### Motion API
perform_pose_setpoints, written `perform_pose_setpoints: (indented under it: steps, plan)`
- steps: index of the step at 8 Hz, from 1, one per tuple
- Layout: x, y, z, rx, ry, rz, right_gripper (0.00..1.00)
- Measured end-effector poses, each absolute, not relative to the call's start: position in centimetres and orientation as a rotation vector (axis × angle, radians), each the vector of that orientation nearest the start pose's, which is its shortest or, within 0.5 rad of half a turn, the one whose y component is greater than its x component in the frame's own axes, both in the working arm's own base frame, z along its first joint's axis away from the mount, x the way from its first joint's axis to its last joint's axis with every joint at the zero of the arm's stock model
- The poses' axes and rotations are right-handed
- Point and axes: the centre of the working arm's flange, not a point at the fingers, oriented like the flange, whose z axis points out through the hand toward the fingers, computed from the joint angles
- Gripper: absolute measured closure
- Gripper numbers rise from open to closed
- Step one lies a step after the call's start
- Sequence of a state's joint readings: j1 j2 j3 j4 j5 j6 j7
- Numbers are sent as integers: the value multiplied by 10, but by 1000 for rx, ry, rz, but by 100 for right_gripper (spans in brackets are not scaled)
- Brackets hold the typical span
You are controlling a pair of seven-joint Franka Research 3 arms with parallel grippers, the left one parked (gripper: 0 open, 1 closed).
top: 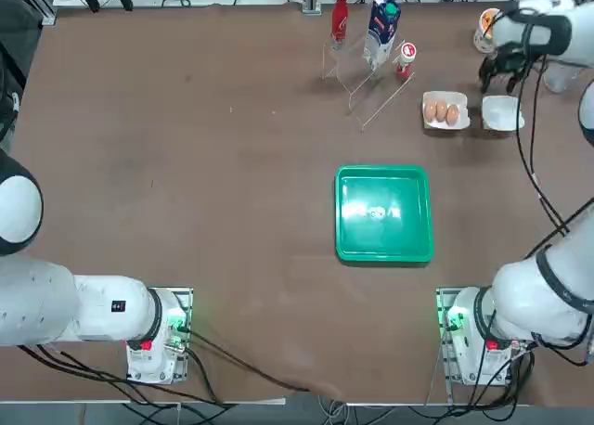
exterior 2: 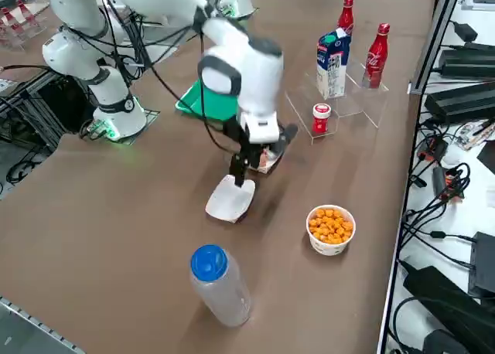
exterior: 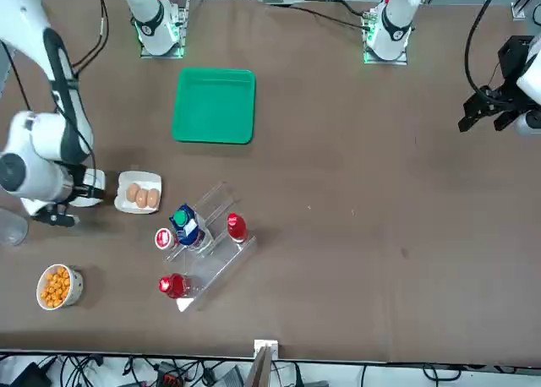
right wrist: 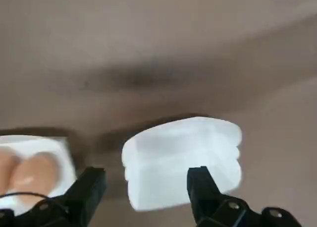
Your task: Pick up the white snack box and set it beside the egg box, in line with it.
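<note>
The right hand (right wrist: 147,173) stands with its fingers apart, clamped on nothing, close over the plain white snack box with rounded corners (top: 502,113). The box rests on the brown worktop (top: 232,193) beside the white egg box with brown eggs (top: 431,110), roughly in line. Sideways travel before adequate clearance could let a finger catch either rim, skewing the row or jolting the eggs.

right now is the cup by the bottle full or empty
Full: in the right side view, orange snacks fill the white cup up to about its rim, and the front view shows them heaped across its opening too.
</note>
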State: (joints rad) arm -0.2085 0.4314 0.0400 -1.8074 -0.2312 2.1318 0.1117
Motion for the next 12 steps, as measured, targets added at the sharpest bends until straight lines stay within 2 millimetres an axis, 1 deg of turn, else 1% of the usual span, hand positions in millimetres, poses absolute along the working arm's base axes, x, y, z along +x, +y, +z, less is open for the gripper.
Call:
perform_pose_setpoints:
  steps: [1,2,3,4,5,6,7,8,9,10,11,12]
  plan:
    - [630,-102,348,-3252,277,123,0]
    - [632,-84,399,-3187,305,112,0]
    - [632,-72,446,-3123,326,146,0]
    - [629,-67,486,-3074,333,196,0]
    - [623,-64,516,-3050,321,259,0]
    - [616,-62,541,-3041,270,322,0]
    - [609,-59,566,-3037,175,356,0]
    - [602,-55,588,-3033,73,368,0]
    - [598,-48,603,-3036,-6,353,0]
    - [595,-34,615,-3059,-46,315,0]
    - [590,-22,623,-3091,-59,245,0]
    - [585,-12,619,-3117,-73,132,0]
